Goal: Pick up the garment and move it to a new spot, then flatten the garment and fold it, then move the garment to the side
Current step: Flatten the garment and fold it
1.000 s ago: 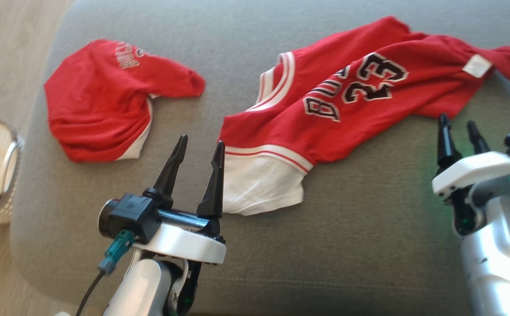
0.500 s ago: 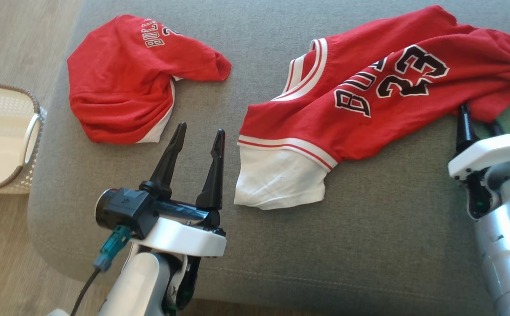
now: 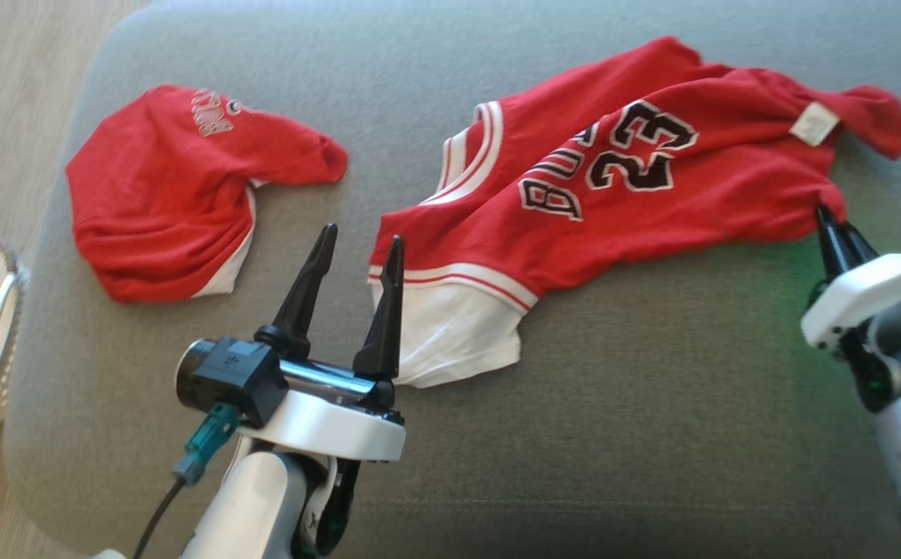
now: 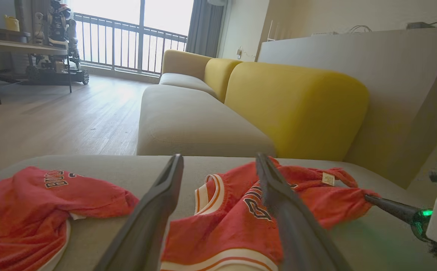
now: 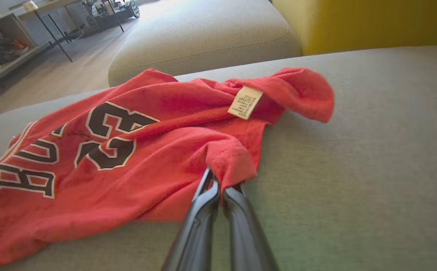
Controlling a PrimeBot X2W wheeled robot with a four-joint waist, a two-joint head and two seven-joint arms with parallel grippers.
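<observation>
The garment (image 3: 613, 194) is a red jersey with a black "23" and a white hem, lying crumpled on the grey cushion (image 3: 652, 404). My right gripper (image 3: 834, 221) is shut on a fold of its red edge at the right; in the right wrist view the cloth (image 5: 139, 162) bunches up over the closed gripper tips (image 5: 218, 180). My left gripper (image 3: 362, 237) stands open just left of the white hem, one fingertip over its edge. The left wrist view shows the garment (image 4: 222, 226) between the open left gripper's (image 4: 219, 158) fingers.
A second red garment (image 3: 163, 202) lies bunched at the cushion's left. A white basket (image 3: 8, 303) stands on the wood floor past the left edge. A yellow sofa back (image 4: 297, 105) rises behind the cushion.
My right gripper has gone from open to shut, its tips reaching the jersey's edge and pinching it. The left gripper stays open. The head camera has swung, shifting the whole picture.
</observation>
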